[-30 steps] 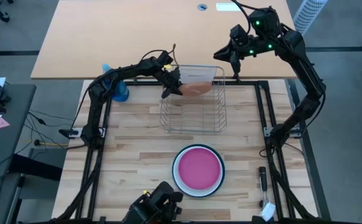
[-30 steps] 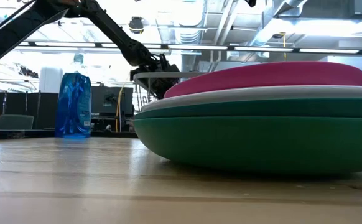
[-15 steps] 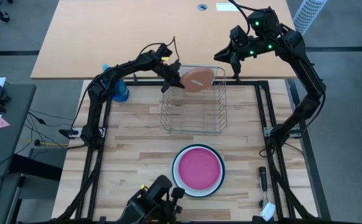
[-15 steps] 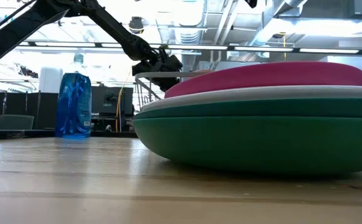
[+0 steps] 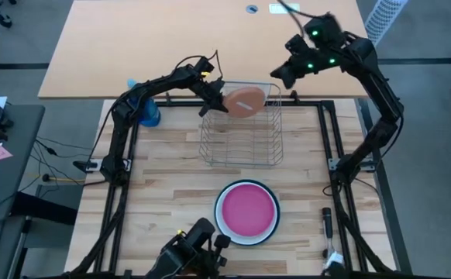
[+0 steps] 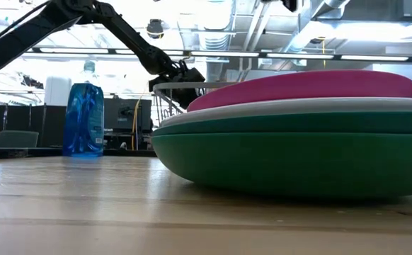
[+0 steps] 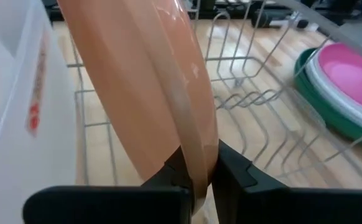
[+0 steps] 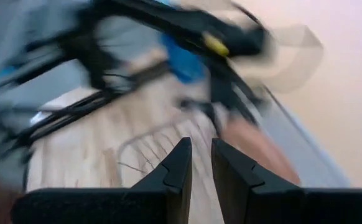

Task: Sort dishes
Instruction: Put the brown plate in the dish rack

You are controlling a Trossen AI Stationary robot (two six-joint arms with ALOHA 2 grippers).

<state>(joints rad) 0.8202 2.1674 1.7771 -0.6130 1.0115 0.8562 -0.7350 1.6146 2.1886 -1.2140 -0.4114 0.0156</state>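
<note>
- Nearest the viewer, on the near side of the wire dish rack (image 5: 240, 126), a stack of plates rests on the counter (image 5: 163, 186): a magenta-pink plate (image 5: 246, 210) on top, a white plate (image 6: 291, 107) under it, and a dark green plate (image 6: 298, 152) at the bottom.
- The wire dish rack stands beyond the stack, and no plate is seen seated in its slots yet.
- Over the far end of the rack, the salmon-orange plate (image 5: 244, 100) is held on edge, tilted, by the left gripper (image 7: 199, 180), whose jaws are clamped on the plate's rim.
- The step in hand is judged to be the seating of this plate; it should be brought upright, lined up with a gap between two rack wires (image 7: 243, 99), and lowered until its lower edge is carried by the rack before the jaws are parted.
- A release made while the plate is tilted could let it tip against the wires or slide flat.
- The blue spray bottle (image 5: 149, 112) stands to the left of the rack, well clear.
- Beyond the rack's far right corner, the right gripper (image 8: 199, 163) hangs raised, its jaws nearly together and empty.
</note>
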